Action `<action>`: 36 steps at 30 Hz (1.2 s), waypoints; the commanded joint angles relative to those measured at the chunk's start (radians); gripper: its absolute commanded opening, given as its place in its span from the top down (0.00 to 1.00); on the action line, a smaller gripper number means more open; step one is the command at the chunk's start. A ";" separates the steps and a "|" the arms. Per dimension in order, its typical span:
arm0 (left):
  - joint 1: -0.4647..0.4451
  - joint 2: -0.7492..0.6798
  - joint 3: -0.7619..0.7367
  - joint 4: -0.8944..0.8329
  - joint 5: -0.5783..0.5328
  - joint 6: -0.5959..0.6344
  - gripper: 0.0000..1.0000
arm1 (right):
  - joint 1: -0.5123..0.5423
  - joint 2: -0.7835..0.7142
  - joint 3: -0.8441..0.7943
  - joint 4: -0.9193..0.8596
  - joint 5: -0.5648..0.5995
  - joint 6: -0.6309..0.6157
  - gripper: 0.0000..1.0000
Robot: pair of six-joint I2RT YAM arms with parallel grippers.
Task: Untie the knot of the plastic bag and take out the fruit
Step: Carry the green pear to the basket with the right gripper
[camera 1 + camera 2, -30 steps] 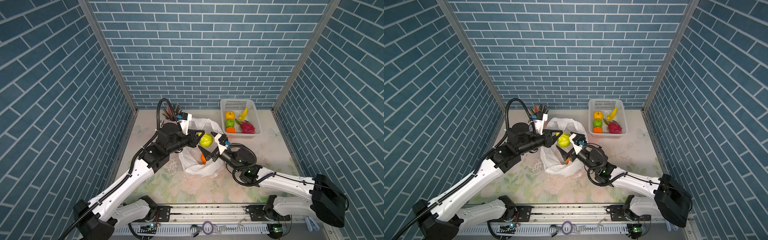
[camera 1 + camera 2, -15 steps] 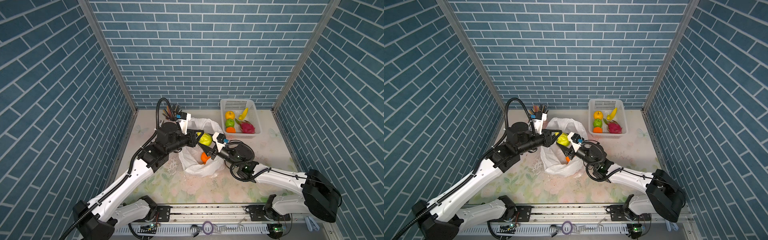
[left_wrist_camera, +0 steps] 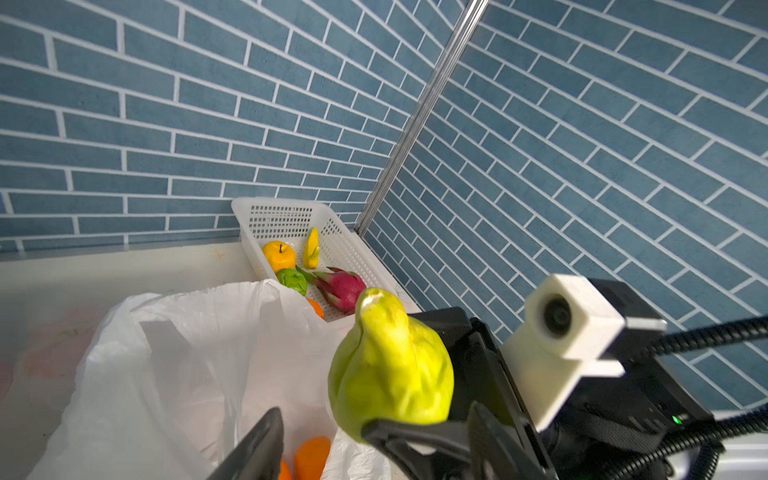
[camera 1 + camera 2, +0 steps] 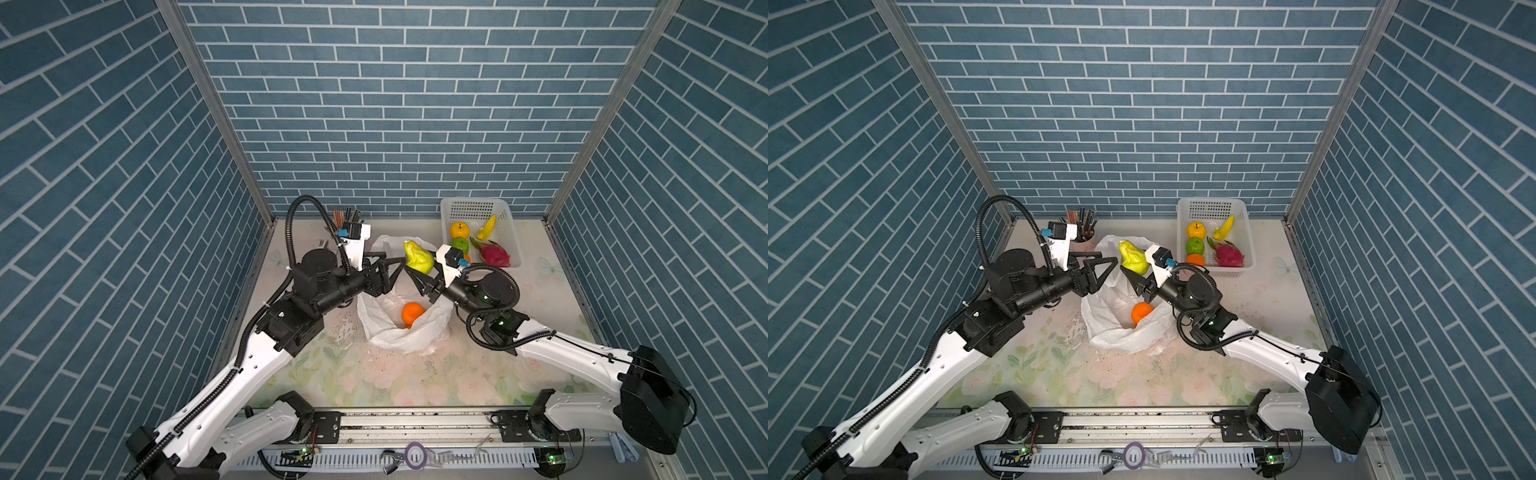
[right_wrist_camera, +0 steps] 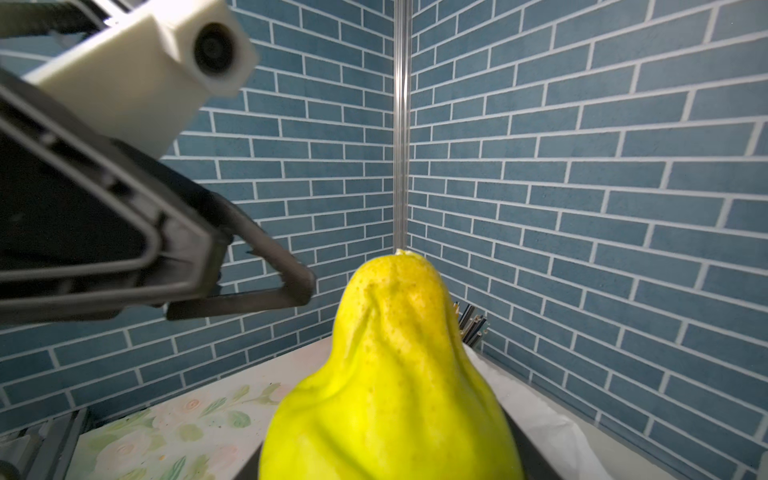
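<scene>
A yellow-green pear-shaped fruit (image 4: pixel 419 257) (image 4: pixel 1133 258) hangs above the open mouth of the white plastic bag (image 4: pixel 399 332) (image 4: pixel 1121 332). My right gripper (image 4: pixel 419 268) (image 4: pixel 1137 271) is shut on its lower part, and the fruit (image 5: pixel 390 374) fills the space between the jaws in the right wrist view. My left gripper (image 4: pixel 397 272) (image 4: pixel 1106 274) stands open just left of the fruit (image 3: pixel 390 361), fingers apart from it. An orange (image 4: pixel 412 312) (image 4: pixel 1141 312) lies inside the bag. The knot is out of view.
A white perforated basket (image 4: pixel 473 203) (image 4: pixel 1210 203) at the back right holds a yellow apple, a green fruit, a banana, an orange and a pink dragon fruit. A cup of pencils (image 4: pixel 347 218) (image 4: pixel 1081 220) stands behind the left wrist. Brick walls enclose three sides.
My left gripper held the yellow-green fruit and has opened and let it go. The right gripper moved in and shut on the fruit.
</scene>
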 commanded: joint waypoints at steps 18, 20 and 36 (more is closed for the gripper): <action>0.007 -0.003 -0.059 0.165 0.212 0.249 0.15 | -0.488 0.220 0.412 -0.487 -0.178 0.291 0.49; 0.006 0.015 -0.050 0.148 0.209 0.264 0.13 | -0.527 0.269 0.452 -0.512 -0.188 0.307 0.49; -0.069 0.125 0.041 -0.022 0.076 0.408 0.13 | -0.752 0.775 0.910 -0.765 -0.278 0.370 0.49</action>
